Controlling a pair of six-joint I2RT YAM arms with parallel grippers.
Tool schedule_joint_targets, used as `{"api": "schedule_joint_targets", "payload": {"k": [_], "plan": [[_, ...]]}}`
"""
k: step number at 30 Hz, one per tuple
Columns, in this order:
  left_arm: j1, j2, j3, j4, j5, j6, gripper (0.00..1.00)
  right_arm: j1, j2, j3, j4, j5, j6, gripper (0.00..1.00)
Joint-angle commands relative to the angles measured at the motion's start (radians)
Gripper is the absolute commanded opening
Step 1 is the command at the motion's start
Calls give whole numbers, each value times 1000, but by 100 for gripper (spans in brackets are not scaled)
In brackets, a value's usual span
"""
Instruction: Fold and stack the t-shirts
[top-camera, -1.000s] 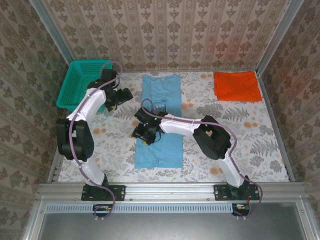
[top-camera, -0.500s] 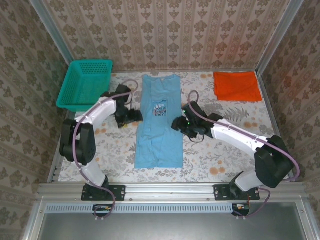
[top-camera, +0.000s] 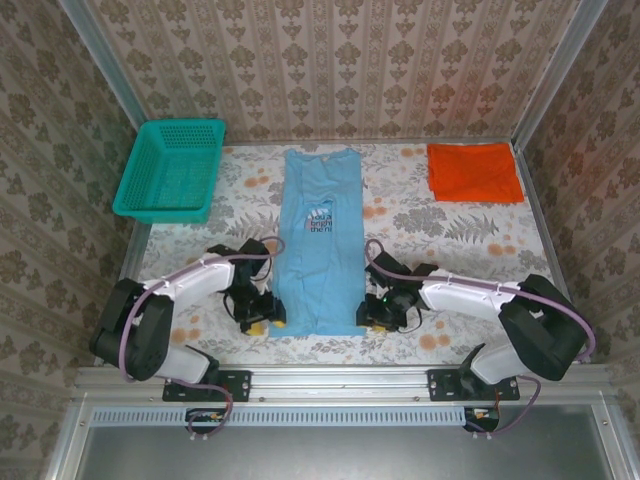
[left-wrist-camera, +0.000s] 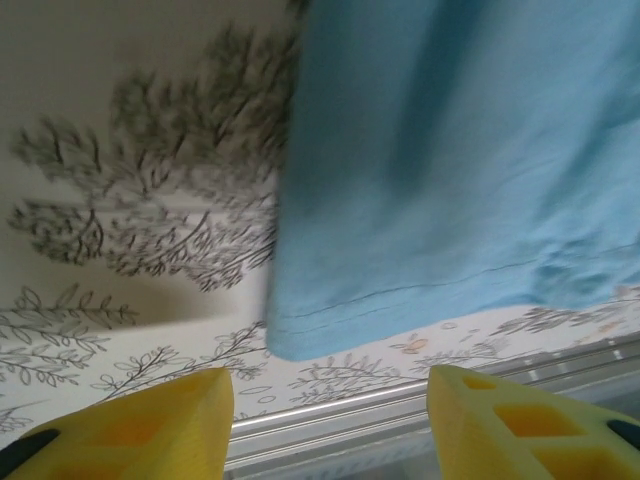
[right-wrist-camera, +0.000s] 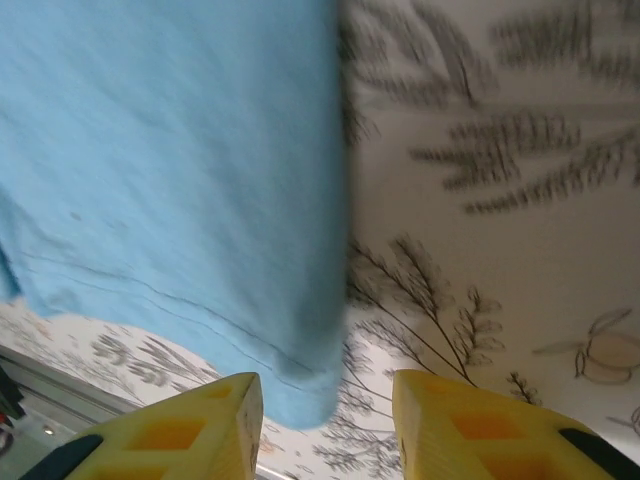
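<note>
Hem corners of the lengthwise blue t-shirt (top-camera: 318, 250) lie just ahead of the open, empty left fingers (left-wrist-camera: 150, 425) and right fingers (right-wrist-camera: 480, 425).

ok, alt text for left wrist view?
Hem corner of the light blue t-shirt lies on the floral tablecloth ahead of the open left pincer; nothing sits between its yellow fingers. A metal rail runs along the table edge.

White-shelled arms (top-camera: 200, 272), black joints, mauve cables (top-camera: 368, 250) alongside — yellow jaws with cut-out cells.
</note>
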Motion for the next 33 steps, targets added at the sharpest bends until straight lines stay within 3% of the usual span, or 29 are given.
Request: {"api": "schedule_joint_targets", "payload": {"k": [1,21,26,29,33], "plan": [[-6,-33,-41,42,48,-64,53,11,-31,-30,32,-42,23,40],[-5,3,-64,143,12,-31,47,37,40,21,69,-54,8,39],[-5,24,-68,152,7,-5,38,43,56,44,73,-68,-3,36],[-6,30,-69,148,-13,6,33,43,79,50,63,-70,-4,31],[-8,45,-62,165,-16,-4,18,41,120,65,33,-68,-15,17]]}}
